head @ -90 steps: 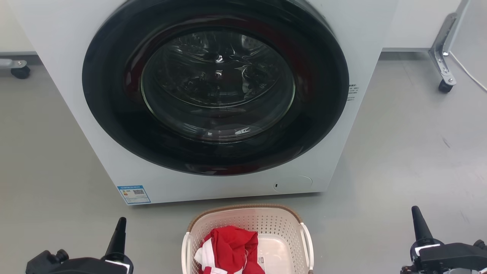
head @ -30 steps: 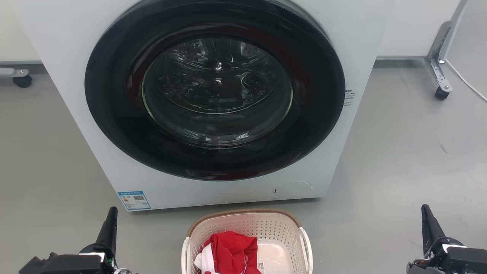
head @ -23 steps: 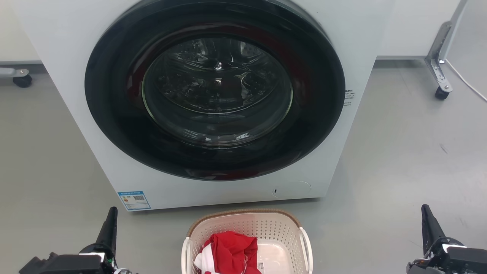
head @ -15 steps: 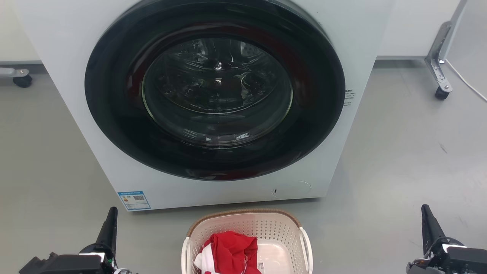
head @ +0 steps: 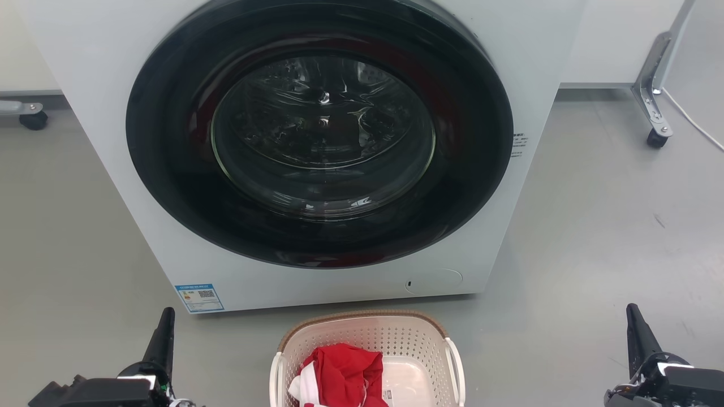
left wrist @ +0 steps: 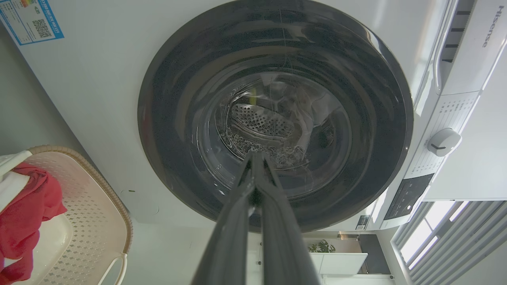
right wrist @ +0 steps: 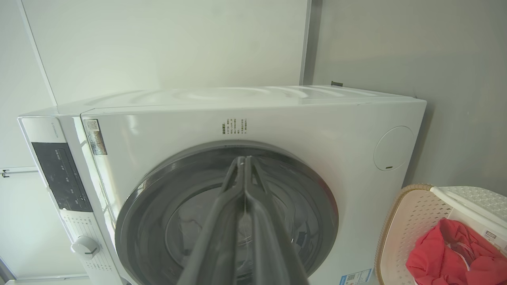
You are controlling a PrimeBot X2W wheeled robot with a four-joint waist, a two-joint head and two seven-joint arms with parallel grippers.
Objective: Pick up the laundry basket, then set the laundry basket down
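The cream-white perforated laundry basket [head: 396,339] with brown rim trim stands on the grey floor at the bottom centre, just in front of the washer. A red and white garment [head: 339,376] lies inside it. My left gripper [head: 164,333] is at the lower left, well apart from the basket, its fingers shut together with nothing held. Far to the basket's right, my right gripper [head: 636,328] is likewise shut and empty. In the left wrist view the basket [left wrist: 99,221] is at the lower left beside the shut gripper [left wrist: 256,158]. The right wrist view has the basket [right wrist: 412,221] at the lower right and the gripper [right wrist: 243,160] shut.
A large white front-loading washer [head: 85,68] with a dark round door [head: 319,130] rises right behind the basket. A metal frame leg on a caster [head: 656,135] stands at the far right, another caster [head: 34,120] at the far left. Grey floor lies to either side.
Since three seconds ago the head camera has tilted slightly and both grippers sit farther outward. Over the last second nothing has moved.
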